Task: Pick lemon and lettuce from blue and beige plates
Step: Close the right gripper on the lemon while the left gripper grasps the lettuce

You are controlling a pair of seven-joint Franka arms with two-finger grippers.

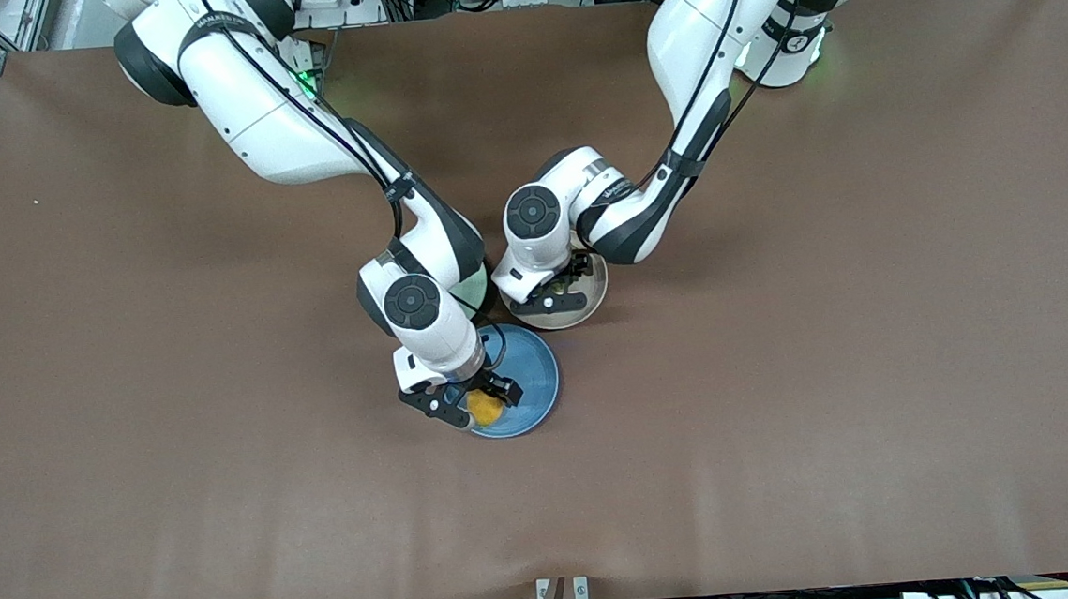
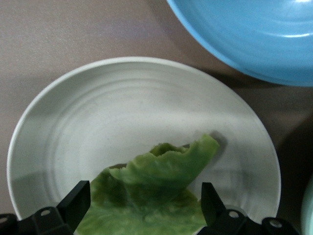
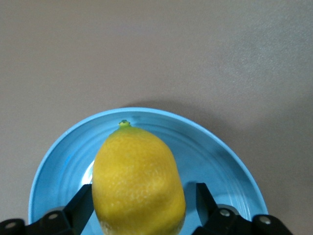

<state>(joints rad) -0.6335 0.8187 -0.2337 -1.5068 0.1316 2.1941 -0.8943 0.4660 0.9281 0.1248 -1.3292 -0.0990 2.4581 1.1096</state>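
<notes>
- The right tool (image 1: pixel 469 405) is sitting low over the blue plate (image 1: pixel 539 374), its fingers spread to either side of the lemon (image 1: pixel 485 407).
- In the right wrist view the lemon (image 3: pixel 138 183) is lying on the blue plate (image 3: pixel 220 156) between the two fingers (image 3: pixel 80 208); one finger is at the rind, a small gap is showing at the other, so the tool is judged not yet gripping.
- The left tool (image 1: pixel 559 285) is hanging over the beige plate (image 1: pixel 598 300), which is sitting farther from the front camera than the blue plate and just beside it.
- In the left wrist view the lettuce (image 2: pixel 156 196) is lying on the beige plate (image 2: pixel 98 112) between wide-spread fingers (image 2: pixel 76 203), which are standing apart from the leaf.
- A mint-green plate (image 1: pixel 472 292) is showing partly under the right arm, beside the beige plate.
- Step in hand, as judged: both arms are positioning for the grasp; neither item is lifted.
- Next move: the right tool is needing to close squarely across the lemon's width, since the smooth rind could slip; the left tool is needing to descend and pinch the thin leaf without scraping the plate.
</notes>
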